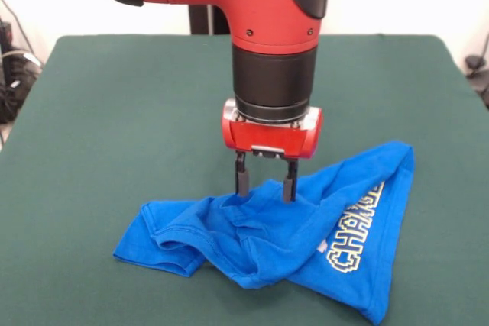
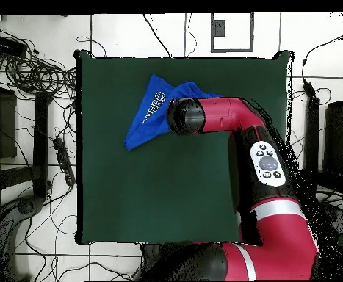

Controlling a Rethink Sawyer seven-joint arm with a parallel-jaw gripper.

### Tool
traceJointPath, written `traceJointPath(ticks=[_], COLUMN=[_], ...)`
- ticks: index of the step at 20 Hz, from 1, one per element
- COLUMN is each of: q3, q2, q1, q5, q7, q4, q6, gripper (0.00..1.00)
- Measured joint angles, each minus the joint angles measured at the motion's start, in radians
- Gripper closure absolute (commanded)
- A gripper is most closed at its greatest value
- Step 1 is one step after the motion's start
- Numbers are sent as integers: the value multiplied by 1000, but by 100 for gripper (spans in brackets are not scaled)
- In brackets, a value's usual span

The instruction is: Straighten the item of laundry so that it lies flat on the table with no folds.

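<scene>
Green felt table fills my front cam; blue T-shirt lies crumpled near its front edge, folded over itself, yellow "CHANGE" lettering showing on one flap. Gripper hangs straight down over shirt's middle, jaws parted w/ fabric between them, tips at the cloth; can't tell if they pinch it. Overhead, the arm hides part of shirt.

overhead: arm covers the gripper and half the T-shirt | front: "CHANGE" lettering runs into a fold, rest of print hidden | shirt's bottom corner clipped by frame edge
</scene>
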Motion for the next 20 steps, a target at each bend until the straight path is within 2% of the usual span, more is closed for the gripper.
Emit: traceJointPath(ticks=[11,12,20], q3=[0,0,0], q2=[57,69,80], q1=[-3,-3,-3], q5=[-2,-3,-3], q7=[0,0,0], q4=[0,0,0], q6=[-43,-47,-53], gripper=[0,100,100])
